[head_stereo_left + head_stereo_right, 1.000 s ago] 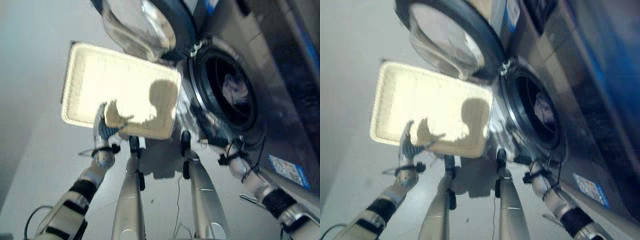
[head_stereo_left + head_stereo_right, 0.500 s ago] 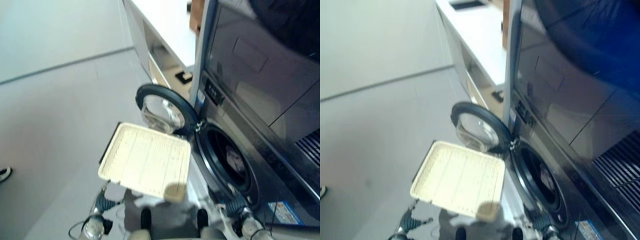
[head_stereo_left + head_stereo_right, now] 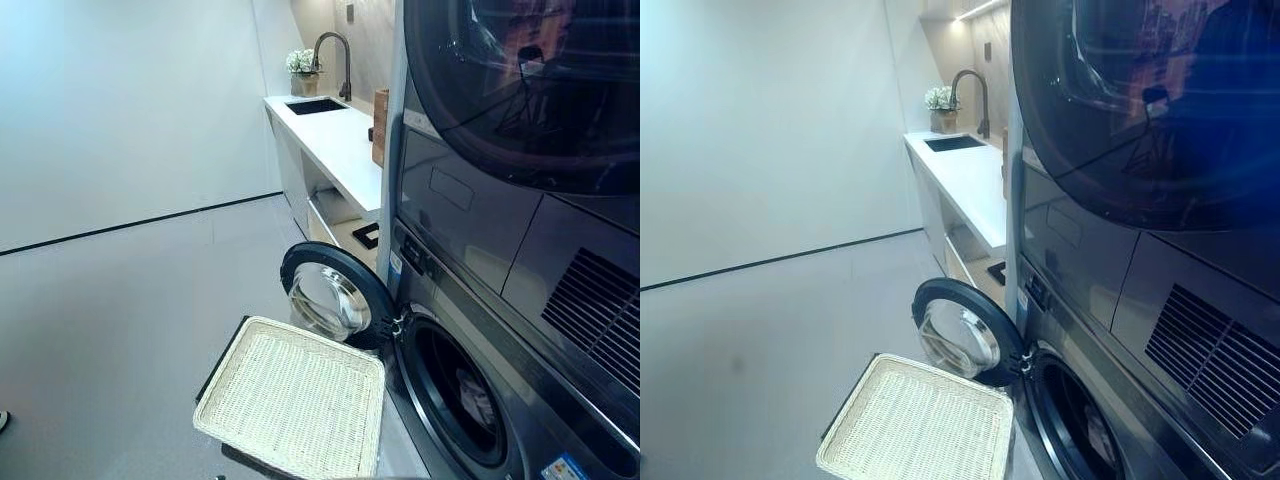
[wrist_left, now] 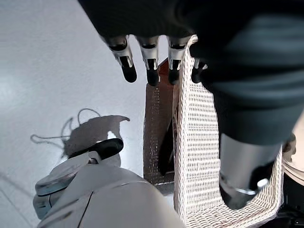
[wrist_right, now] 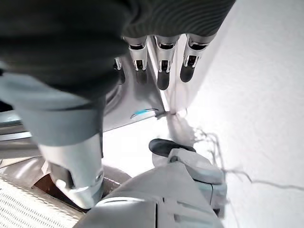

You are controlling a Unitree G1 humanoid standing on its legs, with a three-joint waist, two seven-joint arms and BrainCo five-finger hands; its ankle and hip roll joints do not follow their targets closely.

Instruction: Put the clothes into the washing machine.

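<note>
The washing machine [image 3: 470, 330] stands at the right with its round door [image 3: 335, 295] swung open to the left. Pale clothes [image 3: 478, 400] lie inside the dark drum. A flat white wicker basket [image 3: 295, 410] sits on a low brown stand in front of the door, with nothing in it. In the left wrist view my left hand [image 4: 152, 71] hangs with straight fingers beside the basket's rim [image 4: 199, 156], holding nothing. My right hand [image 5: 163, 71] hangs open near the machine's grey front [image 5: 137, 104], empty too.
A second machine [image 3: 520, 90] is stacked above the washer. Behind it runs a white counter [image 3: 340, 150] with a sink, a tap [image 3: 335, 60] and a small plant [image 3: 300, 65]. Grey floor [image 3: 120, 330] spreads out to the left.
The head camera has swung up from the basket and drum to the whole room, and my arms have left the eye views. Basket, door and clothes have not moved.
</note>
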